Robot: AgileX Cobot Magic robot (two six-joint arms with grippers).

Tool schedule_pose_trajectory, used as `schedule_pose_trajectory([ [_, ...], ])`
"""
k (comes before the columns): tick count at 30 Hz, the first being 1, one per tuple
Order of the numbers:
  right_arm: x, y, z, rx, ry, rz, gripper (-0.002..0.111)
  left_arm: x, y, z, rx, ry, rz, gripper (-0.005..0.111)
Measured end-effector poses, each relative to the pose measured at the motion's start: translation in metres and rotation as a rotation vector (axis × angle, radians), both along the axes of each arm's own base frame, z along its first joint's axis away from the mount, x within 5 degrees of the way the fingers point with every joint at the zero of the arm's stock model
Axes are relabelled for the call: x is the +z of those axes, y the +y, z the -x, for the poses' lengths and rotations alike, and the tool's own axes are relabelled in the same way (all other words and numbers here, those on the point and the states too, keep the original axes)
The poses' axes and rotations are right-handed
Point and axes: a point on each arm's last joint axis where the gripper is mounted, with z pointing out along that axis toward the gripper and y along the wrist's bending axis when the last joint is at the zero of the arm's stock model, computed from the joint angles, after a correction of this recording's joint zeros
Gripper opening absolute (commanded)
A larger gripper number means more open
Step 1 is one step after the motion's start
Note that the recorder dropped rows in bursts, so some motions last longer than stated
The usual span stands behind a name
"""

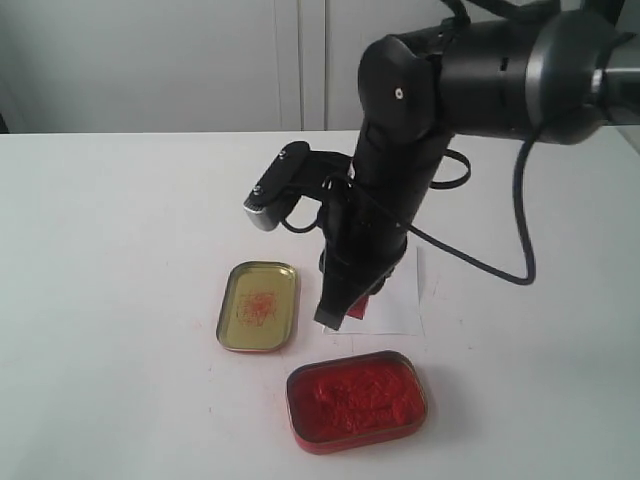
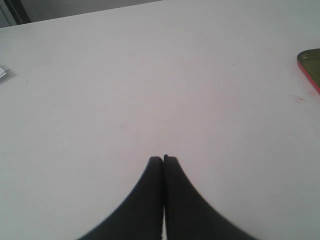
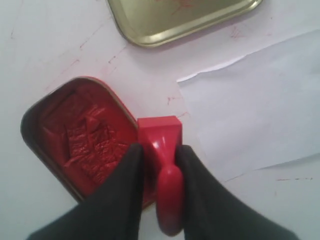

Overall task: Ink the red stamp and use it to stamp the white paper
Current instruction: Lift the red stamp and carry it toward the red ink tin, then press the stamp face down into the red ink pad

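- A tilted, partial print is judged the main risk. The small bright red plastic stamp (image 3: pixel 161 132) is gripped only by its narrow rounded handle, so the square block could be rocked in the grip when pressed down.
- The thin, roughly square sheet of white paper (image 3: pixel 260 105) lies loose, with nothing seen holding it. It could be dragged sideways, or lifted off by sticky paste when the stamp is raised.
- The block is seen just beside the rim of the rectangular red tin of red ink paste (image 1: pixel 342 443). If the stamp is moved sideways while low, the rim could be caught and the tin shoved.
- Whether the stamp's face is inked cannot be told, since it is turned away. A faint mark would be left by a dry face.
- The right gripper (image 3: pixel 160 151) is narrowed to a pinch on the stamp's handle, one black finger on either side. Nothing else is seen to be touched.
- The stamp is held between tin and paper, just beside the paper's edge, well in from the desk's far edge. The tin sits nearer the desk edge closest to the exterior camera.
- The left gripper (image 2: pixel 163 160) is pressed together and empty over the bare white desk (image 2: pixel 100 75).
- An open gold metal lid (image 1: pixel 245 330), faintly smeared red, lies on the paper's left-edge side.
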Motion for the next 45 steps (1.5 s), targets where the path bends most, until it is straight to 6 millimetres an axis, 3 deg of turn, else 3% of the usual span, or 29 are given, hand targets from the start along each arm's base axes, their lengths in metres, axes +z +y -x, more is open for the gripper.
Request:
schedule_pose_trajectory([
  [8,-0.016,-0.016,0.021,-0.001,0.002,0.006,0.000,0.000,0.000,0.000,0.000,0.000,0.000,0.000],
  [18,-0.045,-0.012,0.044,0.046,0.014,0.027,0.000,0.000,0.000,0.000,0.000,0.000,0.000,0.000],
  [45,-0.092,-0.009,0.041,0.029,0.007,0.029,0.000,0.000,0.000,0.000,0.000,0.000,0.000,0.000],
])
